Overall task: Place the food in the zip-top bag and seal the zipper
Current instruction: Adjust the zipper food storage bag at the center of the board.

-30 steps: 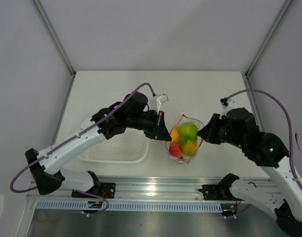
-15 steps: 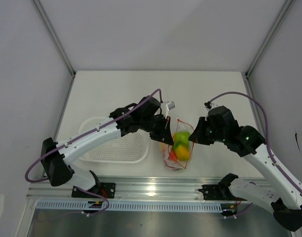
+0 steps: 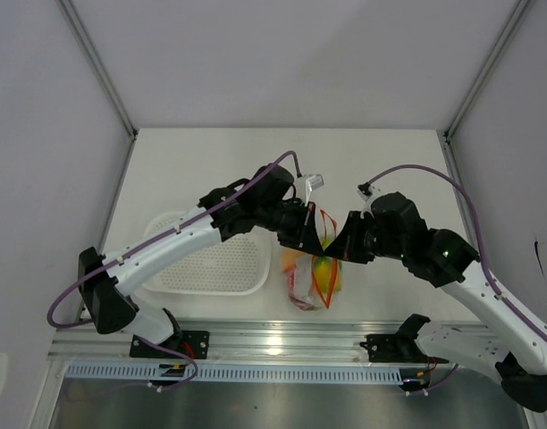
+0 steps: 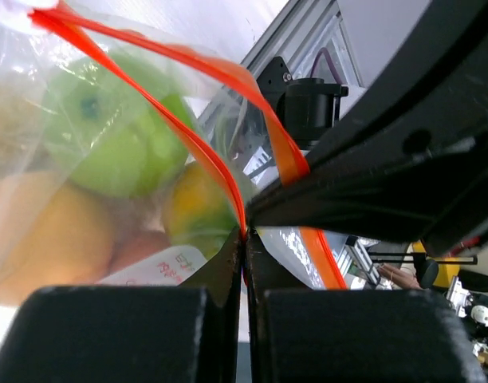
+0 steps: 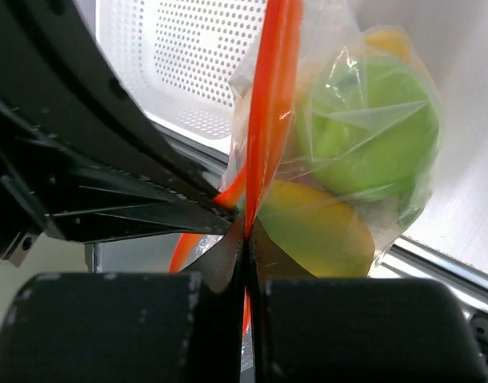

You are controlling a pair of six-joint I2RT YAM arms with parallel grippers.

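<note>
Showing the bag [image 3: 311, 284] hanging just right of the basket [image 3: 206, 288], with the fruit [image 5: 371, 136] already inside. Pinched at the zipper [image 4: 188, 136] by the left gripper [image 4: 244, 239] from the basket side and the right gripper [image 5: 245, 231] from the opposite side, both clenched on it. Apparently finished with filling; left to press shut, judging by strips parted beyond the left pinch.

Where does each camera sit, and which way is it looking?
Top external: above and behind the arms, looking down on the white table; both arms show, holding the clear floppy plastic bag.
Left wrist: on the left arm, facing its left gripper, shut on the bag's thin red-orange zipper strip.
Right wrist: on the right arm, facing its right gripper, pinching that strip.
Shared: both wrist views show the round green toy fruit.
</note>
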